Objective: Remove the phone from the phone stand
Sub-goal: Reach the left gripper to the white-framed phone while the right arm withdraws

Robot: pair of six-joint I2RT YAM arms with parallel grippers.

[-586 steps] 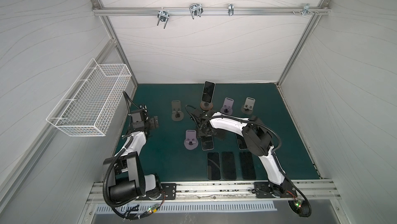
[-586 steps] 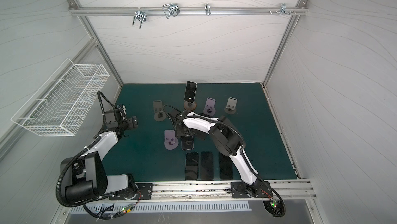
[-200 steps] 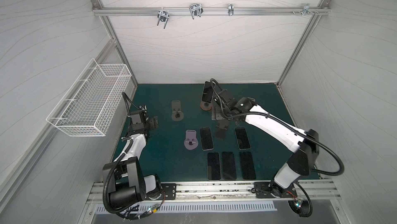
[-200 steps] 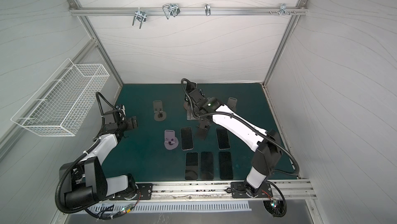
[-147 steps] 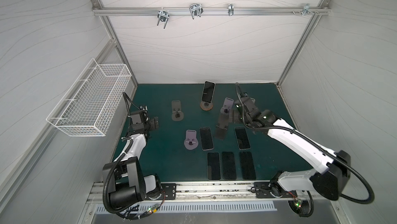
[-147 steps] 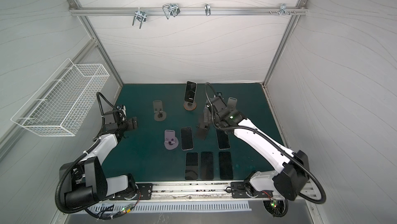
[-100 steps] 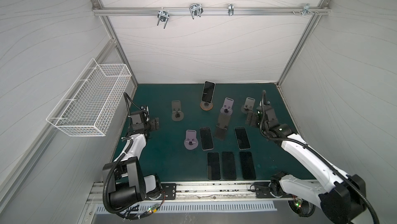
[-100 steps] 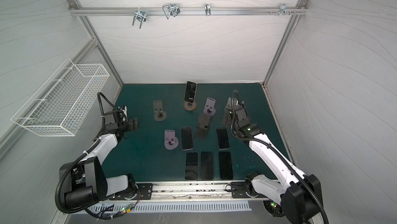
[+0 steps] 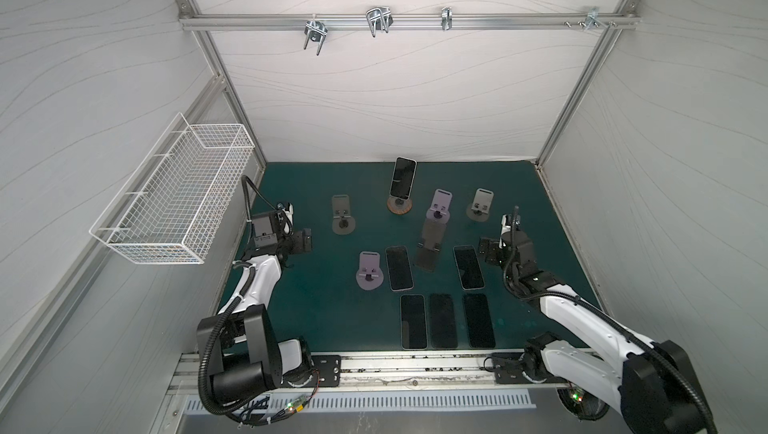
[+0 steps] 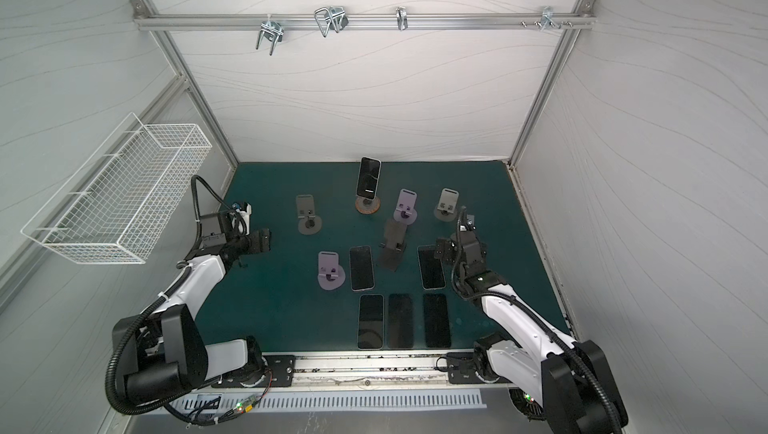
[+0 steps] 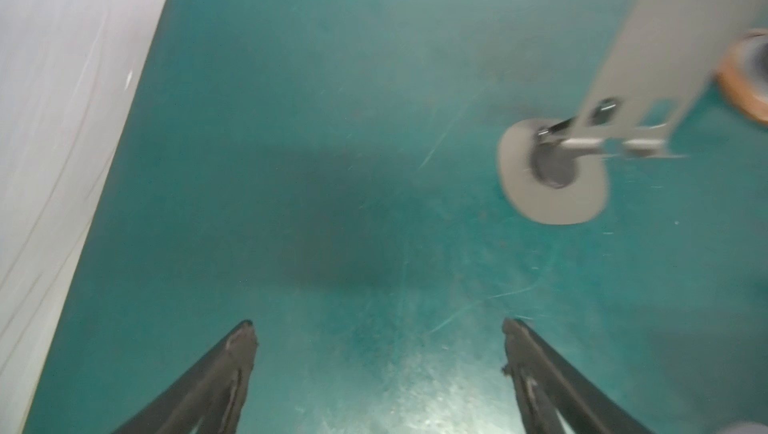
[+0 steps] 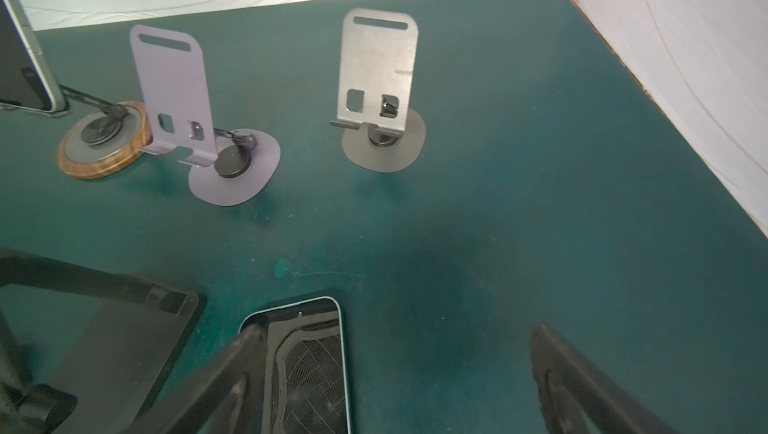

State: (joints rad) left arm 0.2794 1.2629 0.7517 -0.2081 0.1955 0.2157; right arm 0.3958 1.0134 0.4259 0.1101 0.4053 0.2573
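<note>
Wrist views: left fingers [image 11: 216,382] and right fingers [image 12: 582,390] both spread wide, gripping nothing; phone [image 9: 403,177] sits on its stand [image 9: 400,205] near the worktop's back edge.

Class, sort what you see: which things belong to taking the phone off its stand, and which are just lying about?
Job: upright phone; its wood-based stand.
Lying about: five empty stands; five flat phones; wire basket.

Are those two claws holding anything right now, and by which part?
Nothing is held. The left gripper and the right gripper are both open and empty.
</note>
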